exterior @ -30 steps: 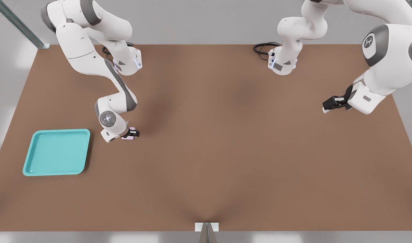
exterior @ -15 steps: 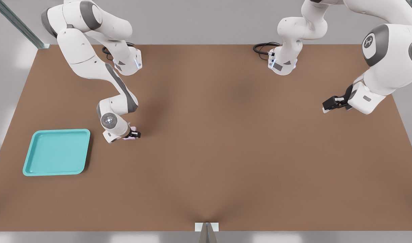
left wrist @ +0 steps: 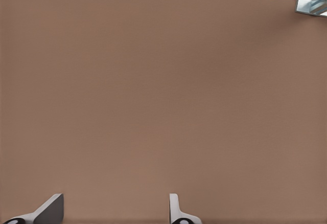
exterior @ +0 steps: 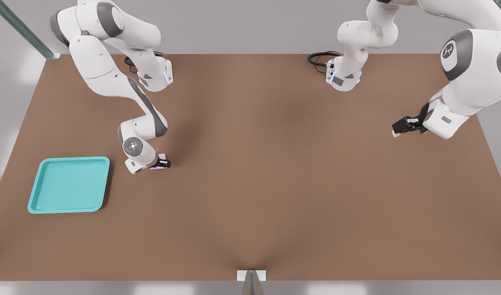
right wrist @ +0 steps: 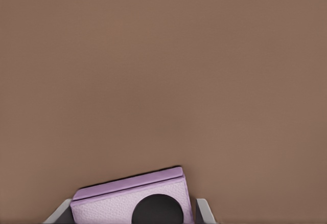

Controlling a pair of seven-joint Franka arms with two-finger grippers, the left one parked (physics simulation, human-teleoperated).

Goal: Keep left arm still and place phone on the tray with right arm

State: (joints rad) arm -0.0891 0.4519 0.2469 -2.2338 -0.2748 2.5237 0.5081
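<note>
Pink, flat, textured phone [right wrist: 132,201], one lens visible, sits between open gripper [exterior: 162,163] fingers; one smooth turquoise tray [exterior: 40,207] at 9 o'clock.

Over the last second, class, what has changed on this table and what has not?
The right arm's gripper sank slightly onto the phone, its wrist dipping toward the table; the fingers now flank the phone's sides. The phone has not left its spot. The tray, at the front view's left, stayed put.
</note>
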